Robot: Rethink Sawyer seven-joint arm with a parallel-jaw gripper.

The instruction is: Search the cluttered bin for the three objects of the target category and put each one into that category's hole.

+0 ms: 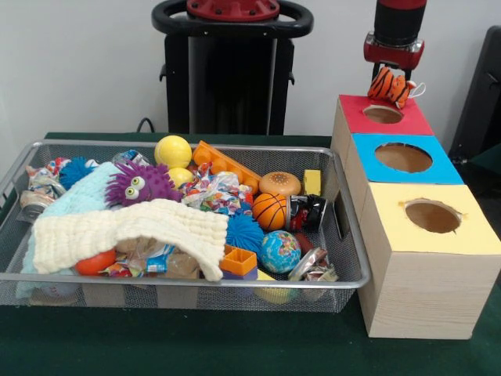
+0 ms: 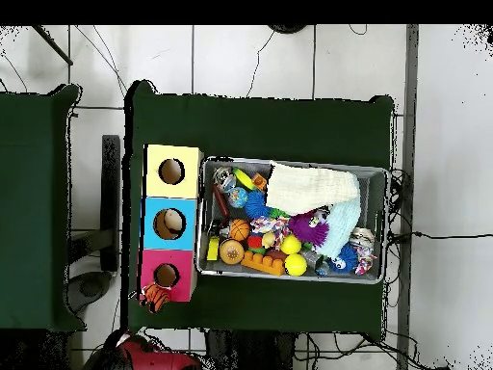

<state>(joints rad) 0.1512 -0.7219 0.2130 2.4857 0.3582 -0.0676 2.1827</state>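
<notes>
An orange, black-striped tiger plush (image 1: 387,88) rests on the back edge of the red box top (image 1: 348,117), close to its round hole (image 1: 383,114). My gripper (image 1: 394,72) comes down from above and is open at the plush; the toy hides the fingertips. In the overhead view the tiger plush (image 2: 154,297) lies at the outer edge of the red section (image 2: 149,265). A purple fuzzy monster with big eyes (image 1: 141,184) lies in the wire mesh bin (image 1: 180,282), partly on a light blue cloth (image 1: 82,196).
The box row continues with a blue-topped hole (image 1: 403,157) and a yellow-topped hole (image 1: 432,216). The bin holds a cream cloth (image 1: 133,231), a yellow ball (image 1: 173,151), a small basketball (image 1: 269,210), a globe ball (image 1: 280,251), orange blocks and wrappers.
</notes>
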